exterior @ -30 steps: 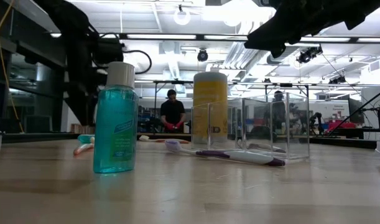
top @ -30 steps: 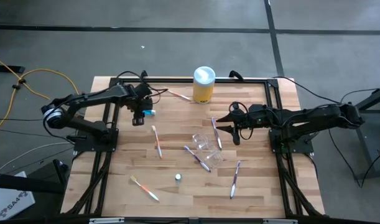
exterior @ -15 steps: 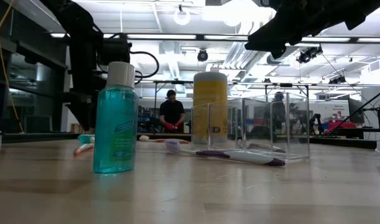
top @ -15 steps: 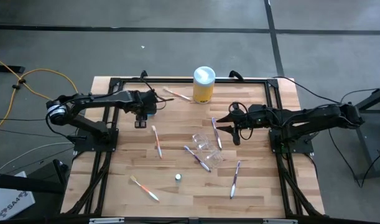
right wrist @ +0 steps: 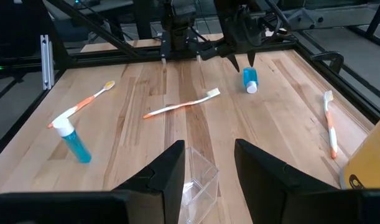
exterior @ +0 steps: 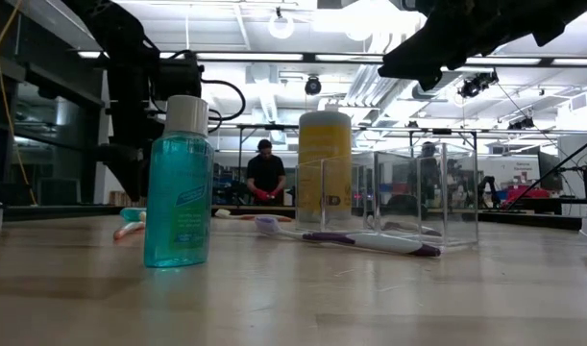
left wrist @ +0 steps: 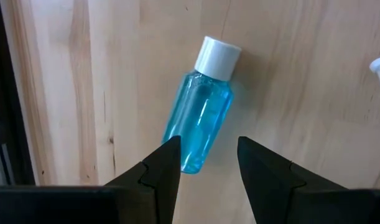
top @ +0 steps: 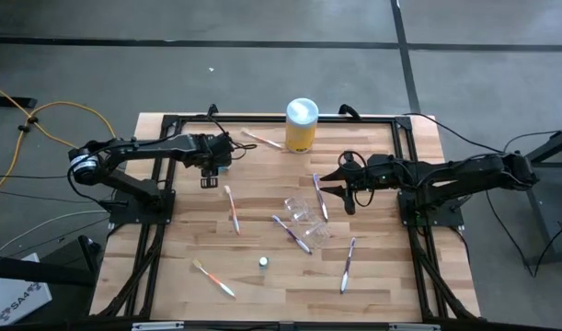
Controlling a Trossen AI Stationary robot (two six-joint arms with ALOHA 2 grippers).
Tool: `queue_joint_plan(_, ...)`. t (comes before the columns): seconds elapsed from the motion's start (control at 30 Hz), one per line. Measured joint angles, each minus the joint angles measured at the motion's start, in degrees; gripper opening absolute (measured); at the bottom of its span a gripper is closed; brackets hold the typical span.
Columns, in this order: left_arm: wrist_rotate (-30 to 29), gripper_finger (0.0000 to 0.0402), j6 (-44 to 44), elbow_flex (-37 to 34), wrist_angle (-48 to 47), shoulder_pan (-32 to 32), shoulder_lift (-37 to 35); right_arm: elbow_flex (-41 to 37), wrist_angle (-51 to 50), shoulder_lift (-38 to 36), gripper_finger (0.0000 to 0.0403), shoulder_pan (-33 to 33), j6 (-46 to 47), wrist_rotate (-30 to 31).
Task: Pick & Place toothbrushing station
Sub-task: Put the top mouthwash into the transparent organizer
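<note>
since a second ago, left gripper [left wrist: 205,165] has swung over the lying blue bottle [left wrist: 201,120], jaws open, empty, straddling its base end.

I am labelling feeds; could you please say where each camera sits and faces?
High view: above the table, facing straight down; both arms, left gripper and right gripper show.
Low view: at table-top height, facing level past the standing blue bottle into the room; arms overhead.
Left wrist view: on the left arm, facing down at the lying blue bottle past its open fingers.
Right wrist view: on the right arm, facing across the clear cup; its open fingers show.
Shared: the right wrist view also shows both bottles.
</note>
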Motion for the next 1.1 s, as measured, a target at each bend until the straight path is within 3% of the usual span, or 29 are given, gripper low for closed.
queue_joint_plan(0.2, -0.42, 0.0150, 1.13, -2.24, 1.91, -1.71, 0.00, 0.00, -0.07, 0.00, 0.0132, -0.01, 0.00, 0.00)
queue_joint_plan(0.5, -8.56, 0.0150, 1.94, -6.14, 8.61, -6.05, 0.02, 0.00, -0.11, 0.00, 0.0132, 0.00, 0.00, -0.02)
queue_joint_plan(1.1, -12.28, 0.0150, 2.93, -9.83, 14.04, -6.62, 0.02, 0.00, -0.17, 0.00, 0.0132, 0.01, 0.02, -0.02)
